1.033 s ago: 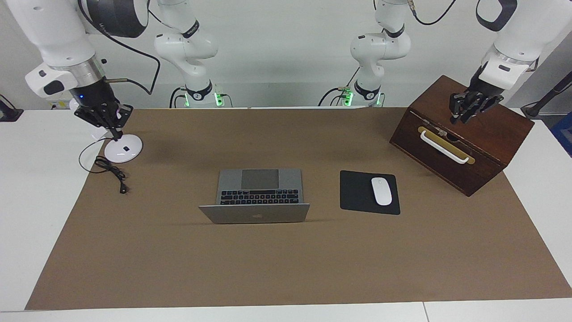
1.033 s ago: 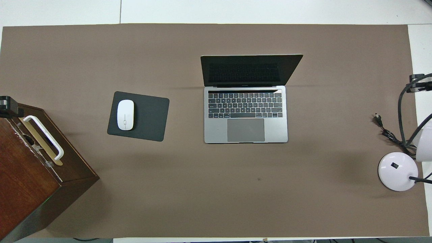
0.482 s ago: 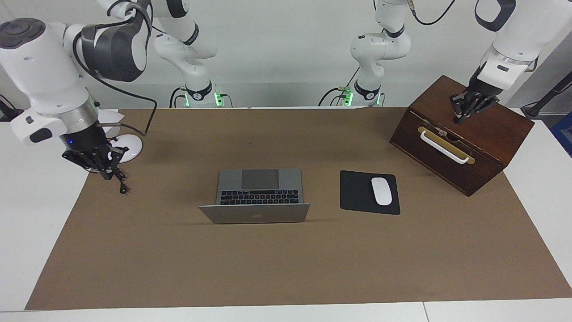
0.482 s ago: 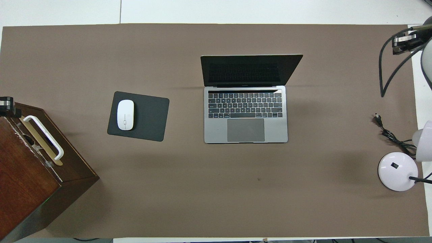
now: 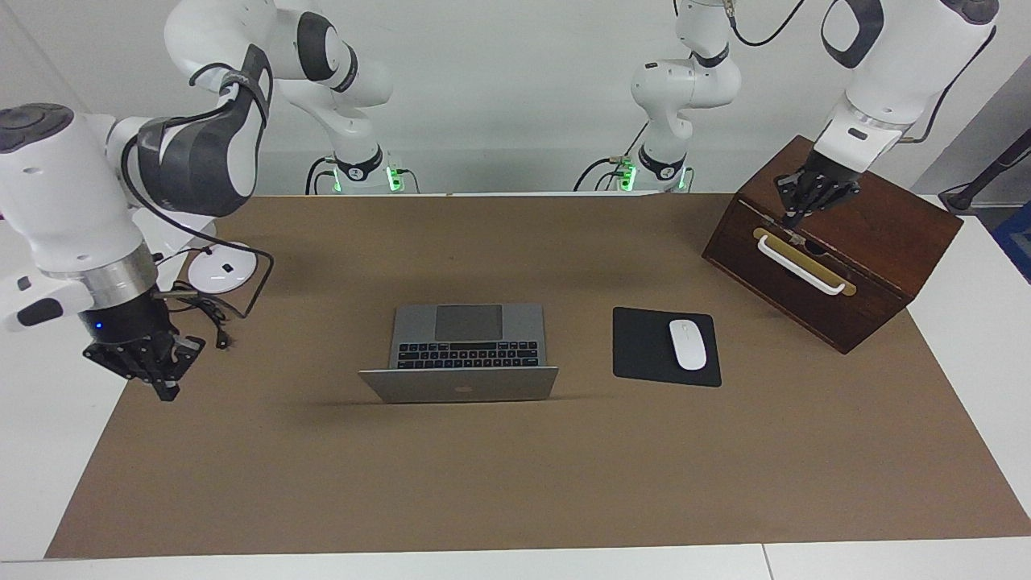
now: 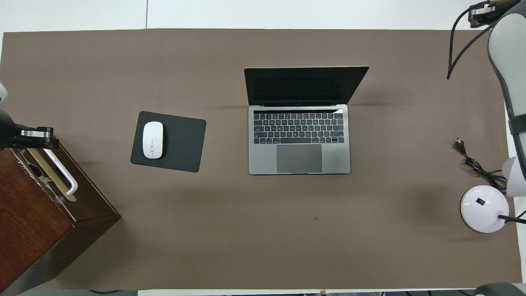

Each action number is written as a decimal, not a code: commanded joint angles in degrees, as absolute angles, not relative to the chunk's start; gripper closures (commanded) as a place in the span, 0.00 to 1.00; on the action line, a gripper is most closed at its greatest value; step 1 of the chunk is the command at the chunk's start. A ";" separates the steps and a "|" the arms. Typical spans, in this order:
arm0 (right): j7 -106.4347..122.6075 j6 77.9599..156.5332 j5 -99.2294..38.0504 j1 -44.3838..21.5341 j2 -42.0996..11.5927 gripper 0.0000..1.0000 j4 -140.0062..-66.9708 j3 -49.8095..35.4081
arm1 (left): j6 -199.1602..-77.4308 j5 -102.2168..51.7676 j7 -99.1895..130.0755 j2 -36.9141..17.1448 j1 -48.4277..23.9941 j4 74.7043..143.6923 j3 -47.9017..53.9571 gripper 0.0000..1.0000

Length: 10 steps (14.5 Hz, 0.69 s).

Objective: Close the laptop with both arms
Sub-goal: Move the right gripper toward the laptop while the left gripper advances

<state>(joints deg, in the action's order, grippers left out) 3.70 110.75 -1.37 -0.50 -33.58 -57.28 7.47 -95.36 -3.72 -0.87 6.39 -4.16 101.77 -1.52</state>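
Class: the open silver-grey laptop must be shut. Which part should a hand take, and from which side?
Take the top edge of the thin silver-grey aluminium laptop's raised lid, coming from above. The lid stands tilted open on the side farther from the robots, its upper edge free.

White arms, dark grey joints

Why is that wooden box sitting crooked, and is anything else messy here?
The wooden box sits turned at an angle to the brown mat, while the laptop lies square to it. The mouse pad is slightly askew. A loose black cord lies tangled beside the white lamp base. Nothing looks spilled or broken.
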 commanded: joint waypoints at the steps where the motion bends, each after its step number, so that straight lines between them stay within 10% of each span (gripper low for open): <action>1: 4.40 116.51 -4.21 0.35 -38.13 1.00 -52.56 6.16 | -102.46 -6.32 0.09 11.85 -6.23 110.89 -2.20 1.00; 10: -10.80 129.81 -5.36 -6.23 -47.01 1.00 -47.21 3.69 | -128.03 -7.82 1.05 22.05 -18.44 133.84 -2.11 1.00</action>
